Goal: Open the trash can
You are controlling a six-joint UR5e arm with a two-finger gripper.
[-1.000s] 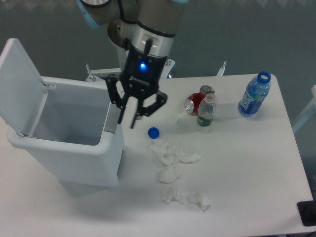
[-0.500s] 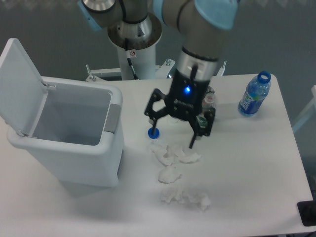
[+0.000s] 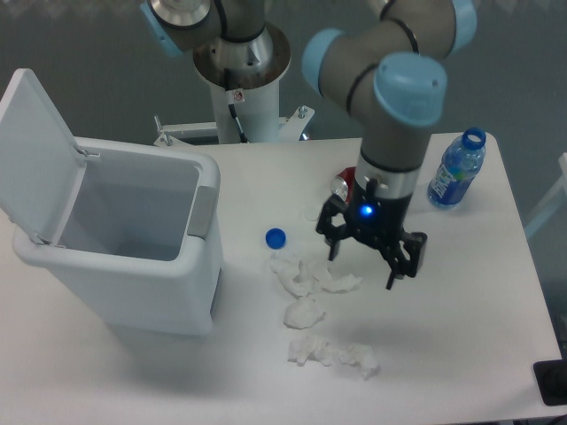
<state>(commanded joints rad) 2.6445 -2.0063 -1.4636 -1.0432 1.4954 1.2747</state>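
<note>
The trash can [image 3: 133, 266] is a large white boxy bin at the table's left. Its flat lid [image 3: 34, 146] stands raised on the left side, so the inside shows and looks empty. A grey push-tab [image 3: 203, 211] sits on its right wall. My gripper [image 3: 363, 267] hangs over the table's middle right, well right of the can and just right of the crumpled tissues. Its fingers are spread open and hold nothing.
Several crumpled white tissues [image 3: 310, 297] lie to the right of the can. A blue bottle cap [image 3: 275, 237] lies near them. A red can [image 3: 344, 187] is partly hidden behind my wrist. A blue water bottle [image 3: 455, 171] stands at the far right.
My gripper has moved from beside the can's right wall rightward across the table to the middle right, opening wider. The lid has stayed raised.
</note>
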